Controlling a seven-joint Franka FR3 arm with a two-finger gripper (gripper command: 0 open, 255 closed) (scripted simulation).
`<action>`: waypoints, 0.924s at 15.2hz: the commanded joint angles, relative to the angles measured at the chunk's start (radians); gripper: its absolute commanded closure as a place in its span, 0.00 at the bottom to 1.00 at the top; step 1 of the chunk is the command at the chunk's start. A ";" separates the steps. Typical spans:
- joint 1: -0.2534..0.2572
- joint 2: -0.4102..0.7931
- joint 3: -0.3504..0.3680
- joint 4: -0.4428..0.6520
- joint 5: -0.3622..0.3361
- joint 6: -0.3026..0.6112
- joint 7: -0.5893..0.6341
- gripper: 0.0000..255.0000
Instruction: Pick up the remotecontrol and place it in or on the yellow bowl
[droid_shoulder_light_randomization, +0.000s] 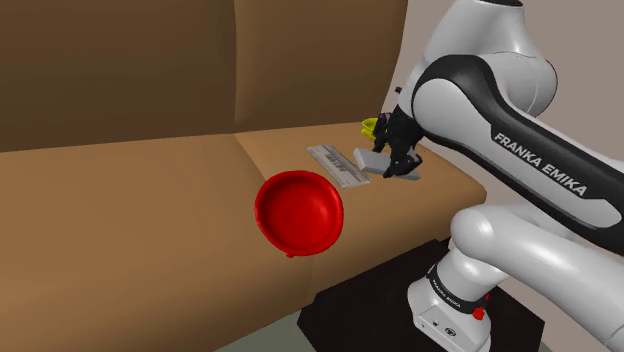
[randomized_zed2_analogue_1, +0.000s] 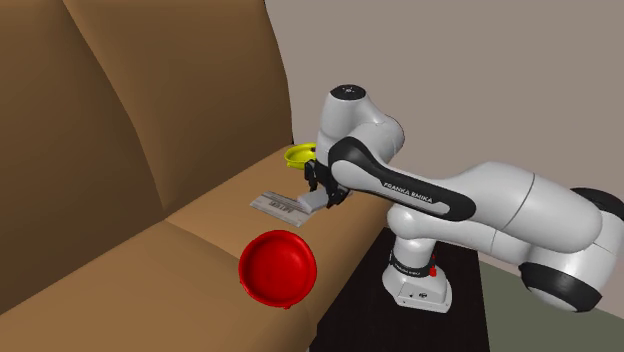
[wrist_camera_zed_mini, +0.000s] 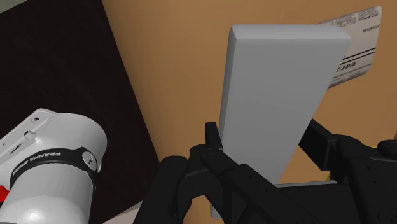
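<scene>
Shoulder view: the grey remote control is seen clamped in the gripper, beyond the red bowl; the yellow bowl is set farther beyond. Second exterior view: the remote control is held past the red bowl (a printed sheet lies beside it). Wrist view: both fingers are pressed against the remote control.

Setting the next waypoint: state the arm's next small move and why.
Probably carry the grey remote toward the yellow bowl: the gripper is shut on it, and that bowl sits close beyond the gripper on the sofa seat, with the red bowl the other way.
</scene>
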 joint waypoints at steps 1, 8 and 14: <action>-0.009 0.006 -0.019 0.025 -0.017 -0.018 -0.003 1.00; -0.043 0.044 -0.072 0.121 -0.067 -0.076 -0.011 1.00; -0.136 0.166 -0.122 0.124 -0.119 0.038 -0.118 1.00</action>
